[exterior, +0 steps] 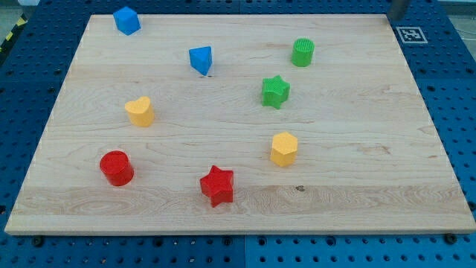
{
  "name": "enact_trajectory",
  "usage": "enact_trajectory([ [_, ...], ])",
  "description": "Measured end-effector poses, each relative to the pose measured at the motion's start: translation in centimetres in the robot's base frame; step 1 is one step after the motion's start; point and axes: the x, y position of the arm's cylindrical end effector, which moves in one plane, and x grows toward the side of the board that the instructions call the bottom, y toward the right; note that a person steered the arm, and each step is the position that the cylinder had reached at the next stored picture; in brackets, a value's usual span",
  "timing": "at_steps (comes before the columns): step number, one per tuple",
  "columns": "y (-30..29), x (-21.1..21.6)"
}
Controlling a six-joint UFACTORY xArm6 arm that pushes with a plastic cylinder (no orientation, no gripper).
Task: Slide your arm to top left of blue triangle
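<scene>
The blue triangle sits in the upper middle of the wooden board. A short piece of the dark rod shows at the view's top right edge. My tip is at the board's top right corner, far to the right of the blue triangle and a little above it. It touches no block. The nearest block to the tip is the green cylinder.
A blue cube is at the top left. A green star is right of centre. A yellow heart, red cylinder, red star and yellow hexagon lie lower. A black-and-white marker lies off the board's top right corner.
</scene>
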Motion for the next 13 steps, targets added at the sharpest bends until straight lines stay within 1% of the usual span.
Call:
enact_trajectory([
  [1, -4.6, 0.0],
  [4, -11.5, -0.2],
  [5, -11.6, -0.2],
  [6, -13.5, -0.2],
  [7, -16.8, -0.2],
  [8, -20.8, 0.6],
  [11, -32.6, 5.3],
  [12, -33.3, 6.9],
  [13, -33.3, 6.9],
])
